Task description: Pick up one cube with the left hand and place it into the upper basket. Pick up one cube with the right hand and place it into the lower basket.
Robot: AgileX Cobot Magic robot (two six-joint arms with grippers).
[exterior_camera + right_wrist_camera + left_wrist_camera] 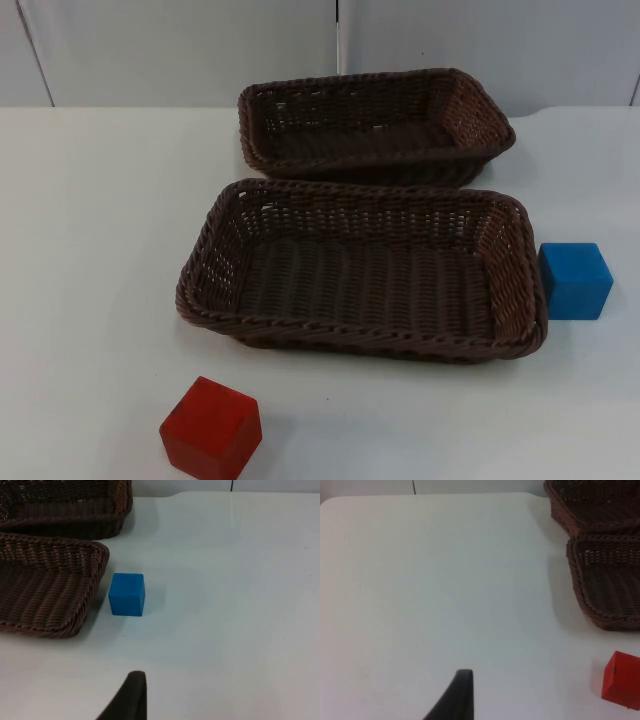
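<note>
Left end effector (462, 700): mine, above bare white surface (420, 580); open or closed, I cannot tell, but holding nothing. Right end effector (131, 697): likewise, and empty. Red wooden cube (211, 428): near front edge, before the lower brown wicker basket (205, 265). Blue cube (575, 280): just beside its right rim. Upper wicker basket (480, 105): behind. Risk: snagging that rim. Room: open outward.

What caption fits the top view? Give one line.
Two empty brown wicker baskets, a red cube and a blue cube on the white table.
</note>
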